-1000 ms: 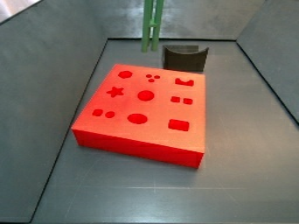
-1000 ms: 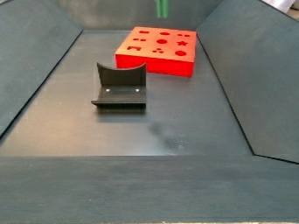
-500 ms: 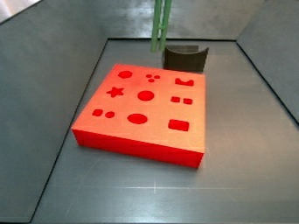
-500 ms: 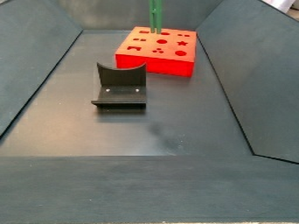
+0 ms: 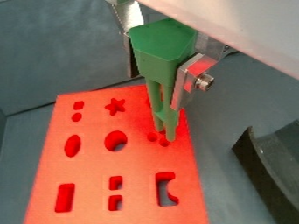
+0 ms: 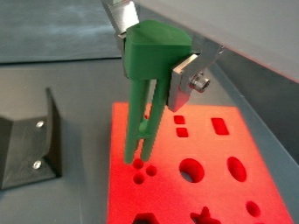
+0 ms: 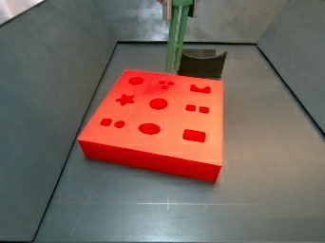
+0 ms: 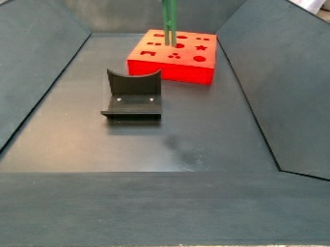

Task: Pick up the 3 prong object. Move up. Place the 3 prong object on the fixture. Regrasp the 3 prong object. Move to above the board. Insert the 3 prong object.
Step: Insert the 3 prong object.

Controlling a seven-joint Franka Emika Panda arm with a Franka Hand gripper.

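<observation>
**Wrist view: piece held over the board, insertion still to do**

In both wrist views you see the gripper (image 5: 176,54) clamped on the wide upper body of the 3 prong object (image 5: 159,61). One silver finger (image 5: 194,72) presses its side; the opposite finger (image 6: 121,15) shows only as a sliver at the frame edge. The piece hangs upright, prongs pointing down.

Position of the piece: above the board (image 5: 87,162), over the part of it nearest the fixture (image 7: 202,63). In a wrist view the prong tips (image 6: 138,149) hang just over a cluster of three small round holes (image 6: 142,169). Whether the tips have entered the holes or stop short of the surface, you cannot tell from these angles. In both side views the green shaft (image 7: 180,38) comes down from the top edge to the board's far rim (image 8: 172,38); the gripper itself is out of frame there.

Progress, as a judgement:
- Pick-up and lift: done, since the piece is in the grip and off the floor.
- Fixture step: the fixture (image 8: 131,94) stands empty, so you can take placing and regrasping as behind you.
- Move above the board: reached, or nearly so.
- Left: line the prongs up with the three holes, push down, let go.

Watch the alignment; thin prongs may catch on a hole edge.
</observation>
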